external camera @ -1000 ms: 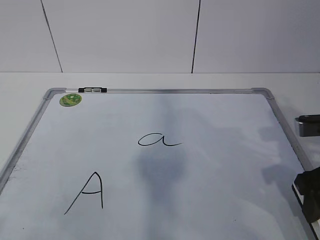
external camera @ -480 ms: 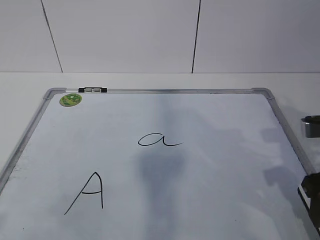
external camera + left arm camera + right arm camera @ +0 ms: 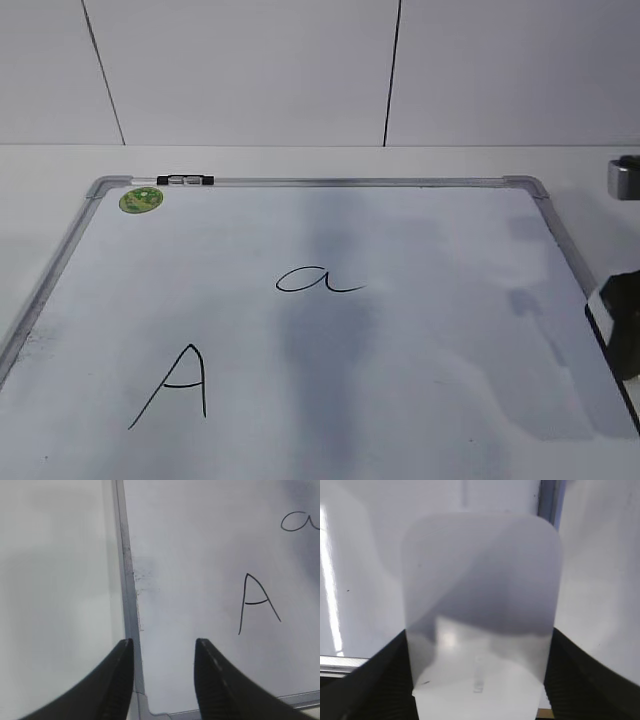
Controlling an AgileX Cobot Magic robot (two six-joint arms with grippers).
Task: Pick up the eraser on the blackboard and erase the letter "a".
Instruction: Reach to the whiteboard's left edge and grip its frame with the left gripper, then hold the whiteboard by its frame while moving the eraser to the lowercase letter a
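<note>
Since the earlier frame the right gripper (image 3: 622, 325) has risen and drawn toward the board's right edge. The eraser (image 3: 481, 615) sits pinched between its fingers, clamped on its long sides; it looks light, rigid and smooth, so slippage is possible. The letter "a" (image 3: 318, 280) lies well left of it on the blackboard (image 3: 430, 300). The left gripper (image 3: 162, 680) is spread, empty, above the frame (image 3: 131, 625).

Letter "a" (image 3: 318, 280) mid-blackboard (image 3: 450, 300), behind-right of capital "A" (image 3: 172, 386)

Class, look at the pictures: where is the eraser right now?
The eraser fills the right wrist view, gripped between the right claw fingers over the blackboard near its right frame; in the exterior view it sits at the right edge.
</note>
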